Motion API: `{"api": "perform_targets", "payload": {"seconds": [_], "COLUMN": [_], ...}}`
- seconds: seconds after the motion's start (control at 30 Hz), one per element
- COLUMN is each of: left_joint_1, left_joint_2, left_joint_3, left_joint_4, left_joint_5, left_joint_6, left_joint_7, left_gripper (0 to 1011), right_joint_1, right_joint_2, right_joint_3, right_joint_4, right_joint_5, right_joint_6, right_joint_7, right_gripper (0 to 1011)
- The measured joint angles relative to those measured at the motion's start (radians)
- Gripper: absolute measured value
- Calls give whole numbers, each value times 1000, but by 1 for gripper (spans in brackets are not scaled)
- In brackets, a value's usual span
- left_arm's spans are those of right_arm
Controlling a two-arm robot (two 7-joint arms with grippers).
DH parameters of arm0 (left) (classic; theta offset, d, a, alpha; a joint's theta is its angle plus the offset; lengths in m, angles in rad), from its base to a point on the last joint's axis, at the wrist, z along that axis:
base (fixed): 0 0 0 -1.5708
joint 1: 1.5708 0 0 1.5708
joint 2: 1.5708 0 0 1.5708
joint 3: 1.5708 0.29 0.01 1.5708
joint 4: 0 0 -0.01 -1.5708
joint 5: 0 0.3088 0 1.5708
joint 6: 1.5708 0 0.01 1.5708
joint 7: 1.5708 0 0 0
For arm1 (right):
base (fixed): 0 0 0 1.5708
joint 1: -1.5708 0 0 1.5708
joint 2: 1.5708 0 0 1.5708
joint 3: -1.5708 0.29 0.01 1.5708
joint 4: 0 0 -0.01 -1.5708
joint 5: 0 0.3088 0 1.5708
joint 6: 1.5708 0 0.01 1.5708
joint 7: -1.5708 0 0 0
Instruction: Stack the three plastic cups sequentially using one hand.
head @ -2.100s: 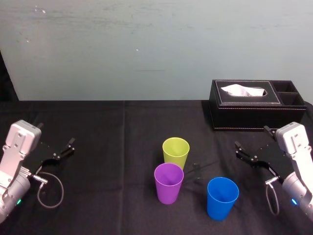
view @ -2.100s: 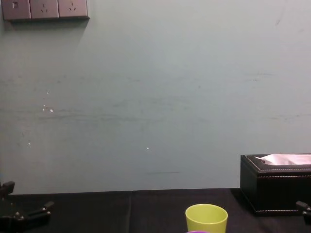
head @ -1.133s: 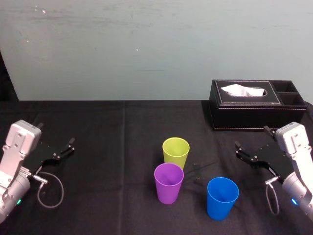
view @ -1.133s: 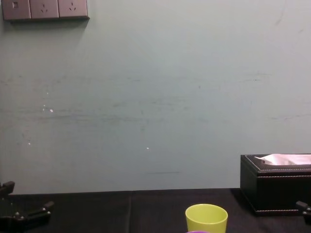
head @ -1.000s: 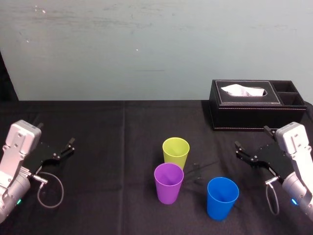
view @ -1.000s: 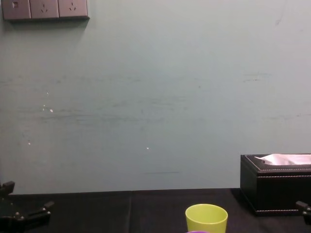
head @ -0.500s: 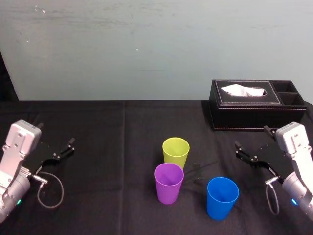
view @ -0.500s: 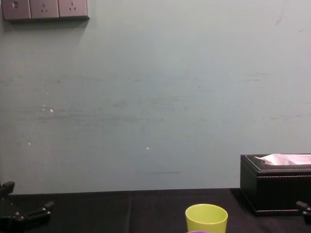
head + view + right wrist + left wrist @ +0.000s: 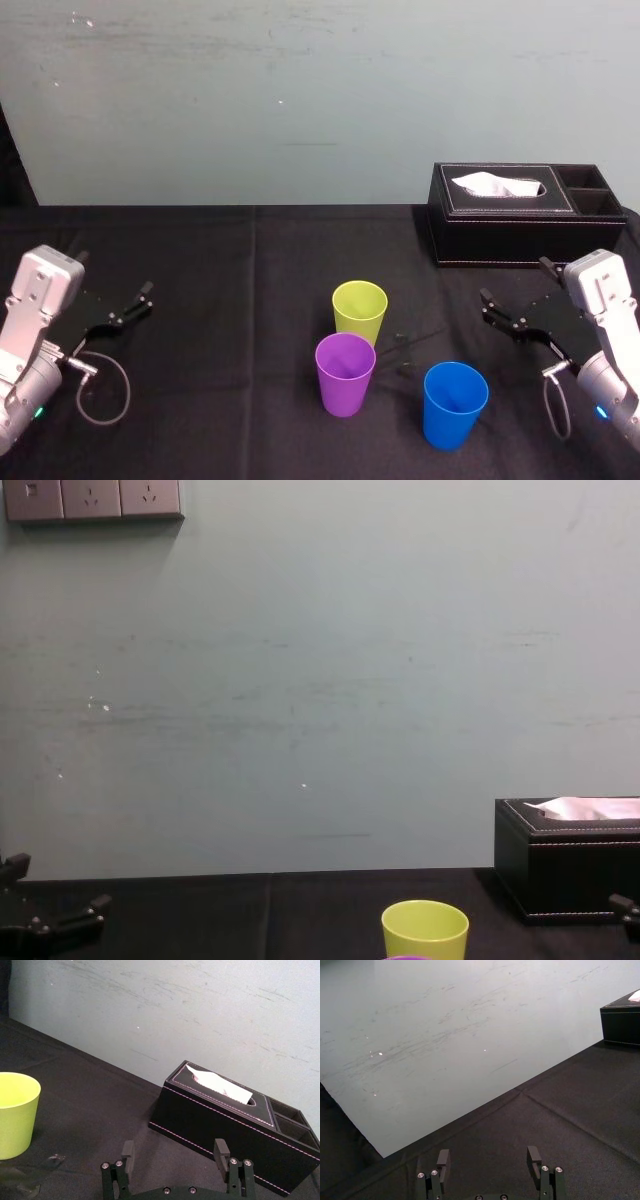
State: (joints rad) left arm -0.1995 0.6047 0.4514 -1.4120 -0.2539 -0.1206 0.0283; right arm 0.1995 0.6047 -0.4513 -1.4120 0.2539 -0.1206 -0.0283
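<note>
Right hand, spread wide and empty at frame right, could tip the blue cup if it closes off-centre; left hand rests open at frame left.

Black tissue box far right on black-clothed counter, white tissue poking out; pale teal wall behind, outlet strip high on its left.
</note>
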Motion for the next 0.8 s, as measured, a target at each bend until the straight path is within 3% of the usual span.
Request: {"api": "perform_targets", "payload": {"seconds": [0.8], "left_joint_1": [0], "left_joint_2": [0], "left_joint_3": [0], "left_joint_4": [0], "left_joint_5": [0], "left_joint_6": [0], "left_joint_7": [0], "left_gripper": [1000], "right_joint_1": [0], "right_joint_2": [0], "right_joint_3": [0], "right_joint_4": [0], "right_joint_5": [0], "right_joint_6": [0], "right_joint_7": [0], "right_gripper": [1003]}}
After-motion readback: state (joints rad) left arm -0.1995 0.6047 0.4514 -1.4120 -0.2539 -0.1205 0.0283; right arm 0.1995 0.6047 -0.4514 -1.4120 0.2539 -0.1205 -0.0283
